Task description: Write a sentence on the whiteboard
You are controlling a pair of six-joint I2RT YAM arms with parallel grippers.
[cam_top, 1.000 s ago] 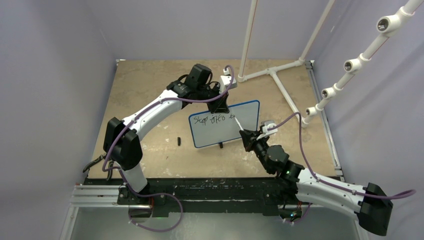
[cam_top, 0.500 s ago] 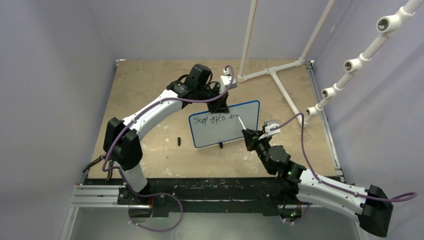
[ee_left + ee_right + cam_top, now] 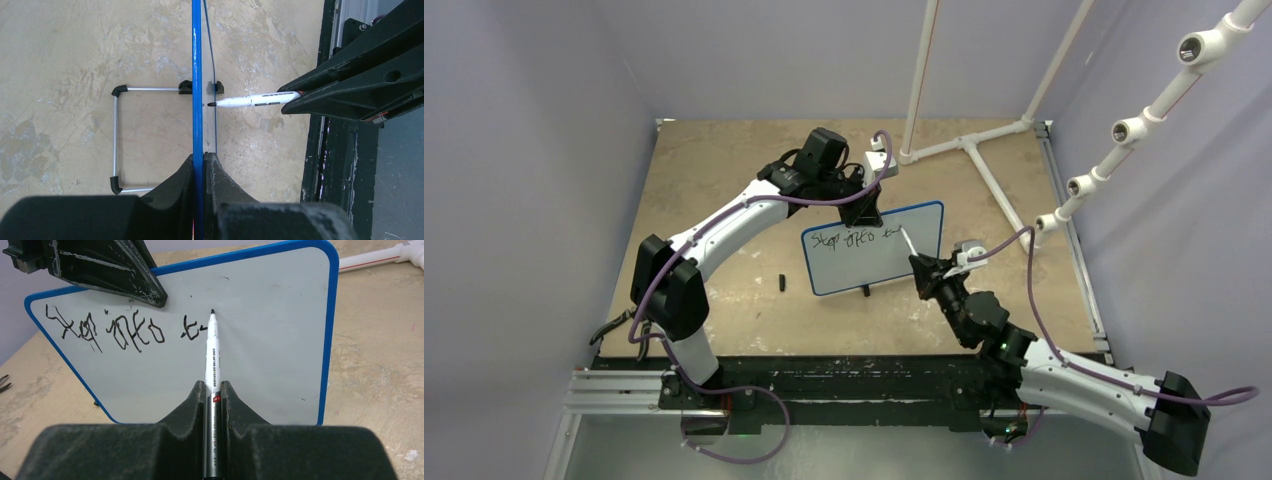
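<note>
The whiteboard (image 3: pixel 874 262), white with a blue rim, stands upright at the table's middle. My left gripper (image 3: pixel 864 212) is shut on its top edge; in the left wrist view the board's blue edge (image 3: pixel 197 75) runs between my pads. My right gripper (image 3: pixel 921 268) is shut on a white marker (image 3: pixel 212 357). The marker's black tip is at the board's face just right of the sentence (image 3: pixel 125 330), one line of black scribble along the board's upper left. The marker also shows in the top view (image 3: pixel 907 245) and the left wrist view (image 3: pixel 252 100).
A small black marker cap (image 3: pixel 780 283) lies on the table left of the board. A white pipe frame (image 3: pixel 969 150) stands at the back right. The board's wire stand (image 3: pixel 116 140) rests behind it. The black rail (image 3: pixel 824 380) runs along the near edge.
My right gripper has moved the marker a little to the right and up along the board, and the scribble has grown at its right end. The left arm has not moved.
</note>
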